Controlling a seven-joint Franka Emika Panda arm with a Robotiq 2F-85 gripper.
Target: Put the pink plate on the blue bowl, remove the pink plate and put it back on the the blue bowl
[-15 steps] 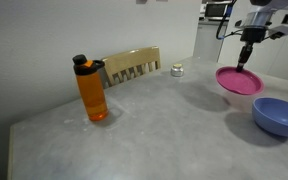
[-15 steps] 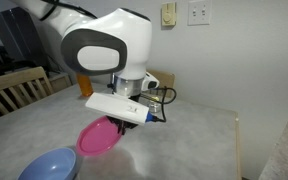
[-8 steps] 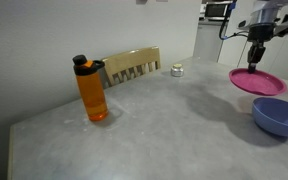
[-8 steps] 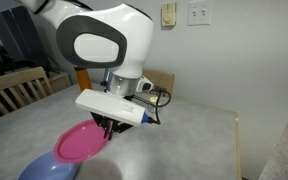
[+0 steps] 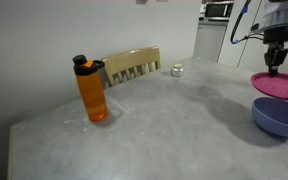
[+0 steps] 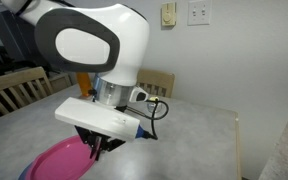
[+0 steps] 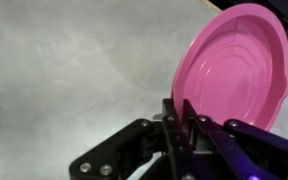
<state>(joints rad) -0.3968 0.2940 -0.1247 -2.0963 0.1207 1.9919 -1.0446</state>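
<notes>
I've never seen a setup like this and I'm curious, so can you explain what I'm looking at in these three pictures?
It is a white robot arm working at a grey table. Two pictures come from cameras placed around the table. The third comes from a camera on the arm's wrist. The arm's end effector, a two-fingered clamp, is shut on the rim of a pink plate and holds it over a blue bowl. Also on the table are an orange bottle and a small round object, too small to identify. A wooden chair stands behind the table.
</notes>
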